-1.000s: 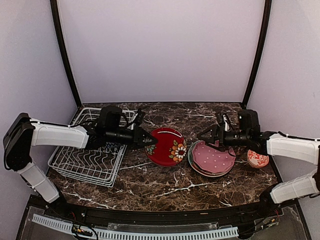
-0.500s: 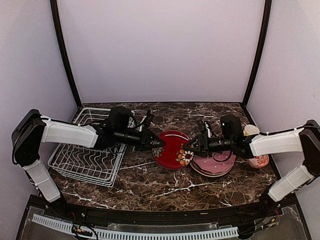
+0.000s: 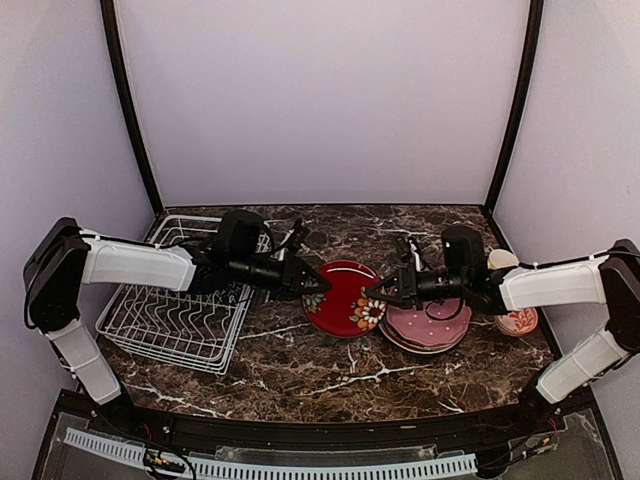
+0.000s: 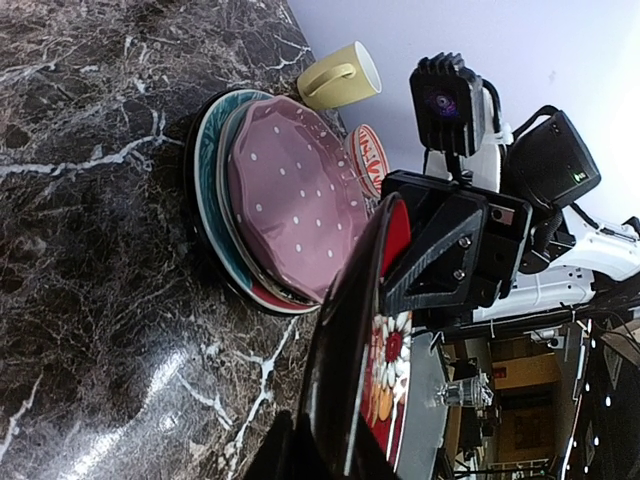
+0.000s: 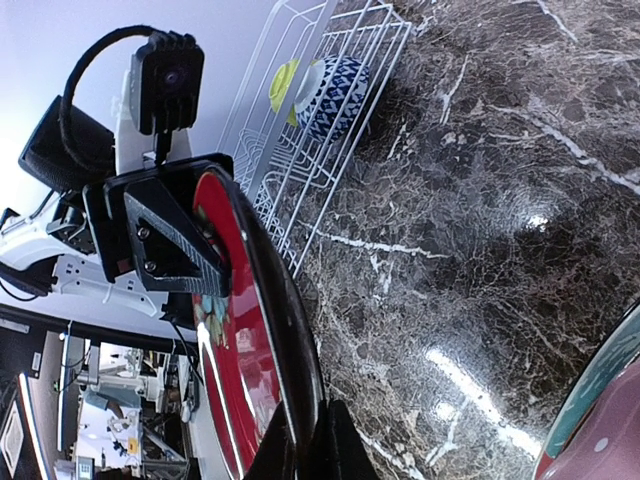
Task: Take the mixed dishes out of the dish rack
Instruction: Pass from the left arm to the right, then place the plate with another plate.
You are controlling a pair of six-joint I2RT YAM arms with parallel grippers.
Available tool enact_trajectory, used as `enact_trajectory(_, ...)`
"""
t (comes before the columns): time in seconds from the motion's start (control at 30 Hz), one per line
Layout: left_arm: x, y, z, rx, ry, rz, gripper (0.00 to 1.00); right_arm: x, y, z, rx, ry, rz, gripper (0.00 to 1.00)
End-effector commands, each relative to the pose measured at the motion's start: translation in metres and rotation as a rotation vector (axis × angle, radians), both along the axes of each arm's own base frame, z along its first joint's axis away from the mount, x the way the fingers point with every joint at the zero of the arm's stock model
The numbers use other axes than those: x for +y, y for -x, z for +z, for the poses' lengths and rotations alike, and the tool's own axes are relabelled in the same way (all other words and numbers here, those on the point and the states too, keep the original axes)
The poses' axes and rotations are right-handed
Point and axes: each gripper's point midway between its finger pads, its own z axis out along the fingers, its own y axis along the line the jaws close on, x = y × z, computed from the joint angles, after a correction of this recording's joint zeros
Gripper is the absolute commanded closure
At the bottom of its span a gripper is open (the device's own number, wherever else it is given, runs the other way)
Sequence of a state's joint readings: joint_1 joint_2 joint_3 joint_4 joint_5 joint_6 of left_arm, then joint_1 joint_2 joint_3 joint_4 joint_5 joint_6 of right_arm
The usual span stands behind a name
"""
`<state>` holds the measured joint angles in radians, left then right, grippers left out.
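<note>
The dark red floral plate (image 3: 345, 298) hangs tilted just above the marble between both arms. My left gripper (image 3: 312, 283) has its jaws round the plate's left rim (image 4: 350, 320), at the bottom edge of the left wrist view (image 4: 315, 460). From the other side my right gripper (image 3: 372, 290) is shut on the opposite rim (image 5: 235, 330), its tips pinching the edge (image 5: 310, 445). The white dish rack (image 3: 175, 320) lies at the left behind the left arm. It holds a blue-white bowl (image 5: 335, 90) and a lime-green bowl (image 5: 283, 85).
A pink dotted plate (image 3: 430, 322) tops a stack with a teal-rimmed plate (image 4: 210, 170) under the right arm. A pale yellow mug (image 3: 500, 260) and a red-white bowl (image 3: 517, 322) stand at the far right. Black frame posts rise at both back corners.
My right gripper came left from above the plate stack and shut on the floral plate's right rim. The left arm carried the plate a little to the right.
</note>
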<state>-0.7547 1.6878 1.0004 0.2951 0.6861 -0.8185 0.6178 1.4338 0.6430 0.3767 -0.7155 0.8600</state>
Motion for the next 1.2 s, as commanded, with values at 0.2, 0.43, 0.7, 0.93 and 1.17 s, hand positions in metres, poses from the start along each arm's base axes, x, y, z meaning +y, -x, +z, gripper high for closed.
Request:
enact_trajectory(0.2, 0.000, -0.003, 0.041, -0.150, 0.021, -0.010, 0.30, -0.021, -0.013, 0.017, -0.072, 0.020, -0.105, 1.00)
enact_trajectory(0.43, 0.008, -0.006, 0.047, -0.207, -0.044, 0.002, 0.25, -0.079, -0.028, 0.007, -0.059, 0.136, -0.272, 1.00)
enact_trajectory(0.7, 0.015, -0.008, 0.046, -0.245, -0.084, 0.021, 0.24, -0.163, -0.020, -0.013, 0.004, 0.254, -0.485, 1.00)
enact_trajectory(0.93, 0.016, -0.010, 0.049, -0.259, -0.098, 0.024, 0.24, -0.180, -0.012, -0.030, 0.077, 0.285, -0.511, 1.00)
enact_trajectory(1.17, 0.022, -0.010, 0.047, -0.268, -0.121, 0.045, 0.24, -0.182, -0.013, -0.040, 0.106, 0.310, -0.508, 0.98)
